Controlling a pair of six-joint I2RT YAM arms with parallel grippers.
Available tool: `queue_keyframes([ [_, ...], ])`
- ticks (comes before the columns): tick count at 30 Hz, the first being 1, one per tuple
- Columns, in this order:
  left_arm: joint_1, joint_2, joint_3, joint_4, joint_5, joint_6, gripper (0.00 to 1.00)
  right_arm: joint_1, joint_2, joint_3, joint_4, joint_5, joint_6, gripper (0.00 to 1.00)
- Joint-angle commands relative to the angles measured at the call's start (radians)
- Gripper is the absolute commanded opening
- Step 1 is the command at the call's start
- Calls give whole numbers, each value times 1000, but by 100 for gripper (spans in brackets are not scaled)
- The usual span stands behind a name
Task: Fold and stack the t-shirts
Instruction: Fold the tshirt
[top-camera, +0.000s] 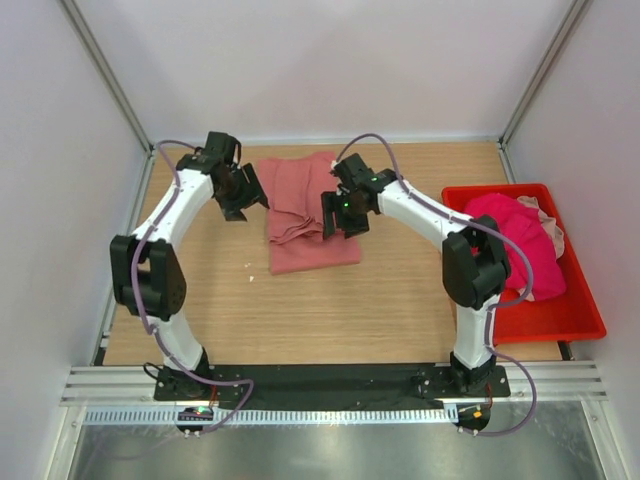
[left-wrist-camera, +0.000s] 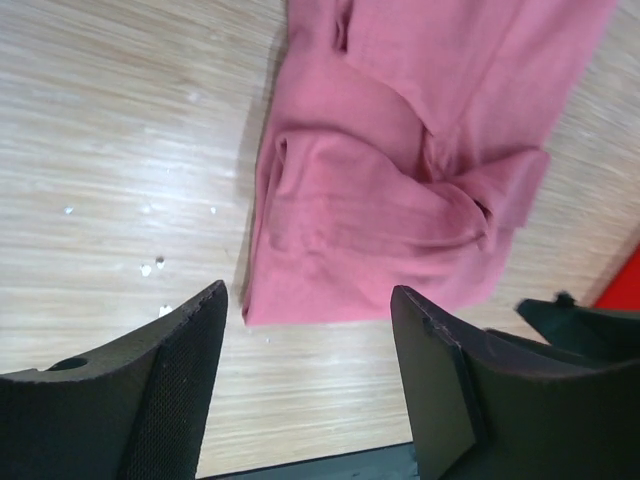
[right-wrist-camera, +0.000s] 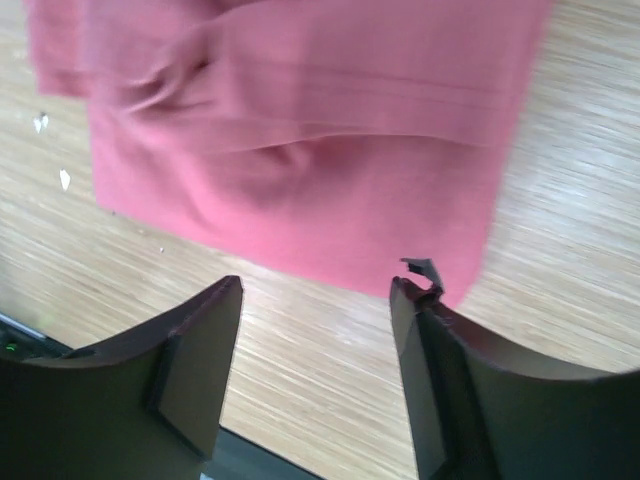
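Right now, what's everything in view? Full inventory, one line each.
salmon t-shirt: one, salmon pink, folded on the table between the two grippers
magenta t-shirt: one, bright magenta, heaped in the bin
pale pink cloth: one, pale pink, far right of the bin beside the magenta heap; cannot tell its shape
red bin: one, red, right side of the table
white specks: a few, white, on the wood left of the salmon shirt
table: one, light wood
base plate: one, black, near edge under both arms
left gripper: one, black, open and empty, at the shirt's left edge
right gripper: one, black, open and empty, at the shirt's right edge
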Motion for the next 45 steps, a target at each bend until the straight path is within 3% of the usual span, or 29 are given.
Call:
queue_keyframes([
  [1, 4, -104, -65, -20, -19, 27, 67, 68, -42, -11, 45, 148, -43, 65],
  [8, 3, -249, -229, 12, -5, -10, 65, 172, 56, 35, 172, 298, 32, 57],
  [18, 3, -400, -309, -52, -26, 0, 63, 183, 142, 66, 318, 391, 104, 53],
  [26, 3, -460, -369, -37, -13, -17, 62, 169, 322, 378, 343, 454, -29, 59],
  [31, -8, -457, -424, 57, 72, -26, 62, 146, 450, 673, 188, 479, -86, 64],
  [38, -16, -304, -383, 257, 197, -60, 59, 126, 277, 473, 171, 436, -102, 67],
  [42, -17, -101, -228, 276, 238, -63, 52, 63, 217, 336, 229, 352, -79, 65],
  [45, -17, 6, -96, 262, 172, -13, 61, -21, 209, 298, 258, 231, -45, 65],
])
